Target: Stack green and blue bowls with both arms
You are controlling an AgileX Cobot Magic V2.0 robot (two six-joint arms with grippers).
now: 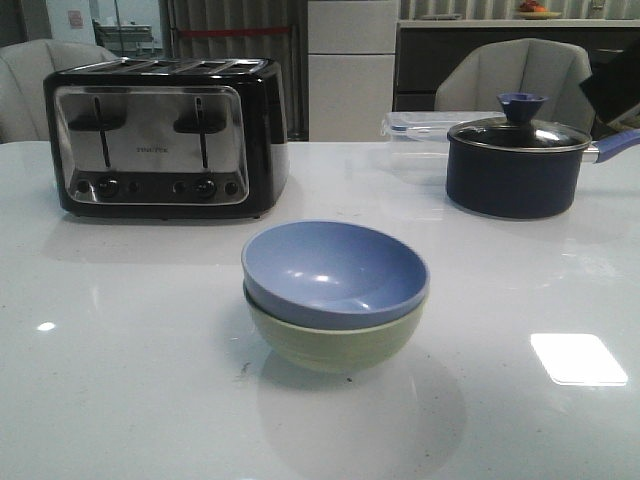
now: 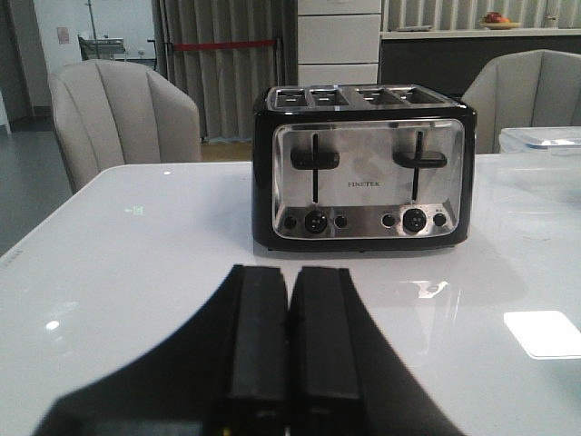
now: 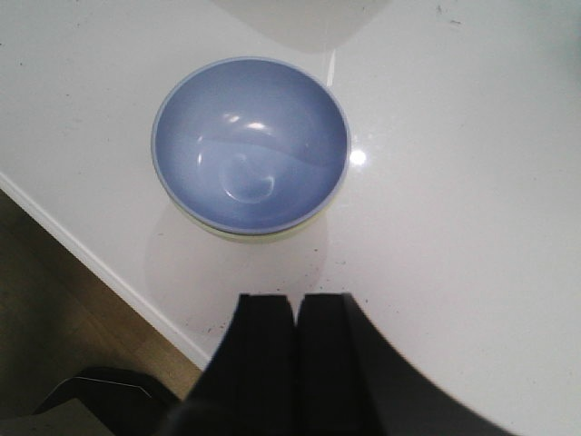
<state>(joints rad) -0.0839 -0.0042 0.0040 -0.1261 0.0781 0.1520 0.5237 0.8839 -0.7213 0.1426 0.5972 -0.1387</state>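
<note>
The periwinkle blue bowl (image 1: 335, 270) sits nested inside the sage green bowl (image 1: 335, 345) at the middle of the white table. In the right wrist view I look down into the blue bowl (image 3: 250, 145); only a thin sliver of the green bowl (image 3: 238, 238) shows under its rim. My right gripper (image 3: 297, 304) is shut and empty, held above the table short of the bowls, near the table's edge. My left gripper (image 2: 289, 277) is shut and empty above the table, pointing at the toaster. Only the right gripper shows in the front view, at its right edge.
A black and chrome toaster (image 1: 165, 135) stands at the back left. A dark navy saucepan with a glass lid (image 1: 520, 160) stands at the back right, a clear plastic box (image 1: 420, 125) behind it. Chairs stand beyond the table. The table edge (image 3: 100, 268) and floor show in the right wrist view.
</note>
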